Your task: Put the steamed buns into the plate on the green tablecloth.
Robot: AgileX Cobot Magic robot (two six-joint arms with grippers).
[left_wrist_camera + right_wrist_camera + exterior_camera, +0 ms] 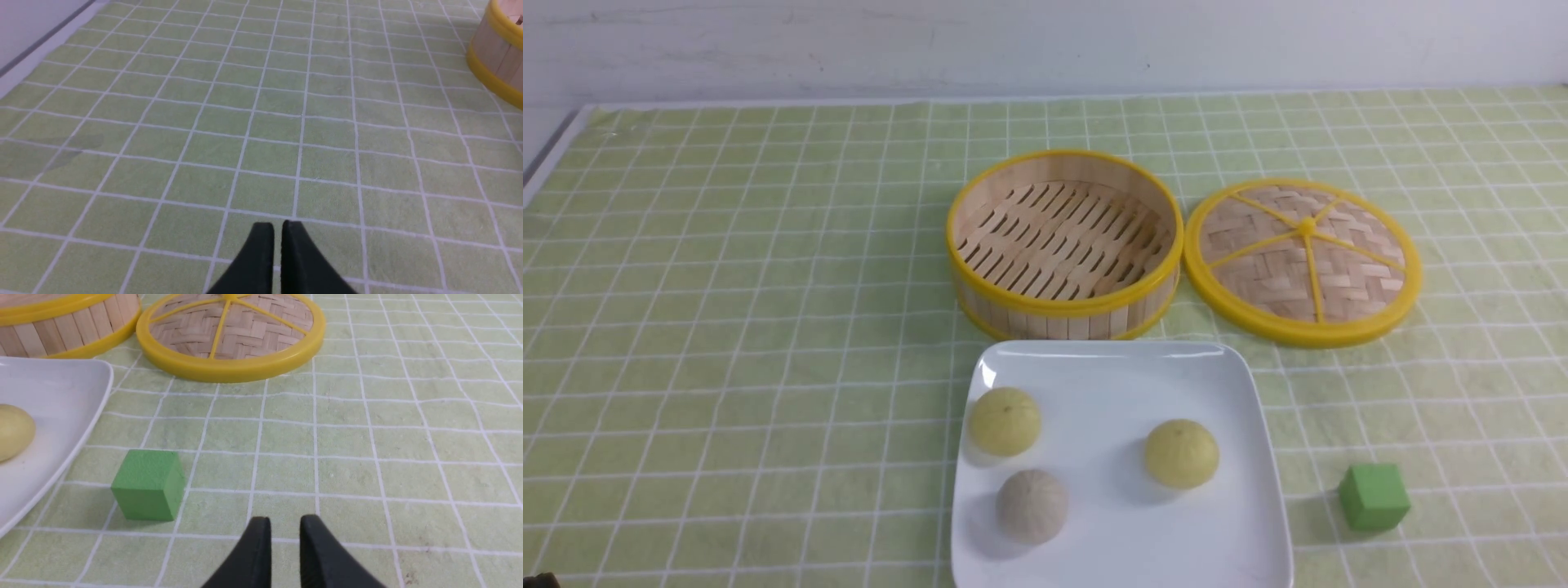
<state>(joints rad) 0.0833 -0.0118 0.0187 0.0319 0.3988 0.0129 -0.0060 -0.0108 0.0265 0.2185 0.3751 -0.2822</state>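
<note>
Since all three steamed buns (1005, 420) (1181, 453) are already sitting on the plate (1241, 392), this one looks pretty much done to me. One yellow bun is near the plate's left edge, the other toward its right, with a grey-beige bun (1032, 505) in front between them. The plate rests on the green tablecloth (727, 327), right in front of the steamer basket (1063, 245), which shows nothing inside; its lid (1302, 260) lies beside it. Left gripper (278, 228) hovers over bare cloth, fingers nearly together, holding nothing. Right gripper (285, 524) has a narrow gap, also holding nothing, near the green cube (148, 484). Nothing left that I can see.
</note>
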